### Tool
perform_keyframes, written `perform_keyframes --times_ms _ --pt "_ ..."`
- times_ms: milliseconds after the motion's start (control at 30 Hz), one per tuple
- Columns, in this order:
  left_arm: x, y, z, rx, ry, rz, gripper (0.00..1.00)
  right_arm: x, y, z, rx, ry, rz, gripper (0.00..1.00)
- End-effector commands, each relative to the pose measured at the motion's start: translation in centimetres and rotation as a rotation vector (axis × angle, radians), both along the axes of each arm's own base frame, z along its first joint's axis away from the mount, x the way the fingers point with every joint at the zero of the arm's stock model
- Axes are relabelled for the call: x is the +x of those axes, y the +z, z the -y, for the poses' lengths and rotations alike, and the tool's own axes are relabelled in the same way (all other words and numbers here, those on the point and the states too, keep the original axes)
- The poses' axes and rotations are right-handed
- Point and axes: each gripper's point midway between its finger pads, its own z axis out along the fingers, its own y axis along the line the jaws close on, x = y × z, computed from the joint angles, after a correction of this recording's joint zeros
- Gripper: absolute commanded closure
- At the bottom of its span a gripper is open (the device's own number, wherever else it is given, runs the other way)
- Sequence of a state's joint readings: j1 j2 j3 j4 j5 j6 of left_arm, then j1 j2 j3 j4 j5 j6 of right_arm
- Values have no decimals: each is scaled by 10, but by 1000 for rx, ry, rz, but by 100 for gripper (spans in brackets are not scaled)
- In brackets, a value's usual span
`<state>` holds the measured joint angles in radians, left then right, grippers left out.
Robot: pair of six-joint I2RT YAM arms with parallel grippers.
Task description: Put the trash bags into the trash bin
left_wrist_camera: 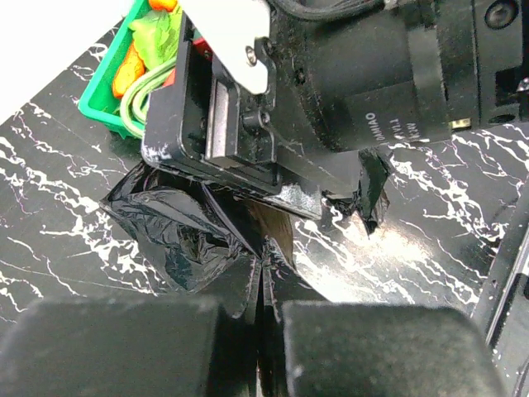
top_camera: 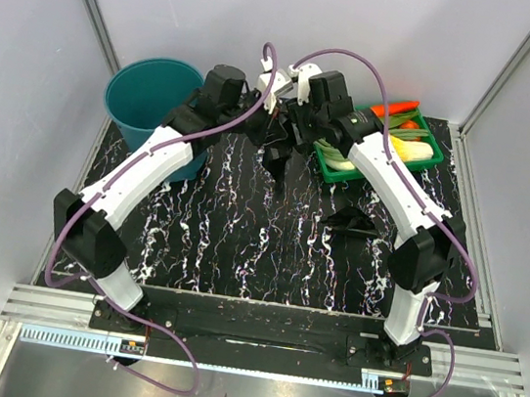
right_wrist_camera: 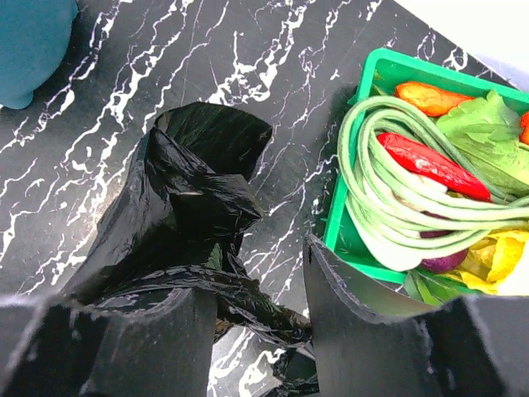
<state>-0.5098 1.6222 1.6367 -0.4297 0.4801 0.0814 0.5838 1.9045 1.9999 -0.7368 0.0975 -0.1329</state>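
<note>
Left pincer (left_wrist_camera: 263, 302): closed. My two matte black fingers are pressed together on a fold of the trash bag (left_wrist_camera: 190, 240), and the film is pinched in the seam between them.

Right pincer (right_wrist_camera: 256, 277): jaws part-way apart. A twisted strand of the same bag runs across the gap between them. I cannot tell whether it touches both fingers, but it is not clamped.

Trash bag: thin glossy black plastic film, heavily creased, with sharp folds and bright highlights. It is bunched into a crumpled, pointed mass. In the overhead view it hangs below the two meeting pincers, over the far middle of the table (top_camera: 239, 244). It is outside the trash bin (top_camera: 150, 103) and lies between the bin and the vegetable tray (top_camera: 333, 174).

Trash bin: round, teal, smooth plastic with tapered walls. It stands upright at the far left corner of the table, mouth up. The overhead view shows nothing black inside it.

Vegetable tray: shallow, rectangular, bright green plastic, at the far right. It holds coiled long green beans (right_wrist_camera: 388, 165), a glossy red chilli (right_wrist_camera: 430, 165), an orange piece and leafy greens.

Table: black surface with white marble-like veining and a slight sheen.
</note>
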Motion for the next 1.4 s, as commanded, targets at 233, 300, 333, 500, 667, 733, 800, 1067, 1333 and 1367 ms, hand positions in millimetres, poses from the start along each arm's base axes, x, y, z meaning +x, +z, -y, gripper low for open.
perform_keyframes --times_ms 233,300,333,500,667,733,800,1067,1333,1367 --pt "-20 70 -14 -46 -26 136 100 31 -1 50 -78 -179 56 50" --pt "-12 75 -25 -22 26 164 100 32 0 61 -72 -193 55 49" --pt "-6 77 -30 -2 60 186 100 32 2 64 -69 -197 57 50" --pt "13 76 -53 108 169 272 100 28 18 81 -77 -214 95 49" --pt "28 71 -69 189 247 326 100 25 32 96 -136 -227 141 49" --pt "34 71 -77 224 281 352 100 24 36 103 -170 -234 158 54" --pt "39 75 -81 246 305 375 100 23 45 108 -185 -239 181 68" --pt "56 86 -100 336 403 463 100 21 81 132 -270 -299 277 67" --pt "56 103 -117 399 449 532 100 30 109 155 -395 -367 380 59" --pt "56 104 -118 402 453 534 100 30 110 156 -405 -368 387 59"
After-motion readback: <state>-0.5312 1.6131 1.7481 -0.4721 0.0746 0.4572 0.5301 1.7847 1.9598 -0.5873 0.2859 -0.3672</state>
